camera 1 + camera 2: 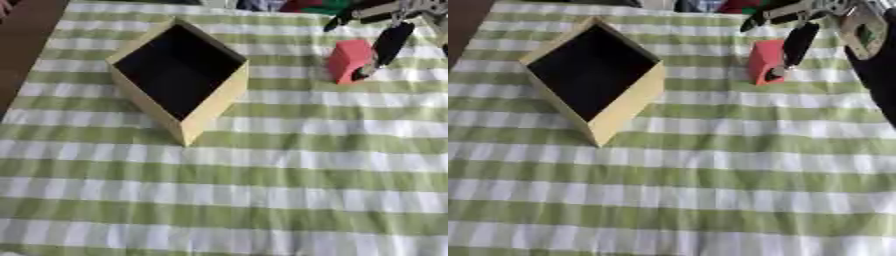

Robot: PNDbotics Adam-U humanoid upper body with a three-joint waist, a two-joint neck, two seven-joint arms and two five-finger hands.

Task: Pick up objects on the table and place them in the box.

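A red block [346, 59] stands on the striped cloth at the upper right. My right hand [800, 40] comes in from the upper right corner and hangs over it. One straight black finger runs down the block's right face, and another points left above its top; the hand is open. The block rests on the cloth. A tan box [219, 97] with a dark, empty inside sits at the upper left, turned corner-on, about two block widths left of the red block. My left hand shows in neither view.
A green and white striped cloth [227, 190] covers the table. Bare brown table [22, 45] shows at the upper left edge. Coloured things [302, 6] lie at the far edge. My dark right forearm [878, 80] fills the right edge.
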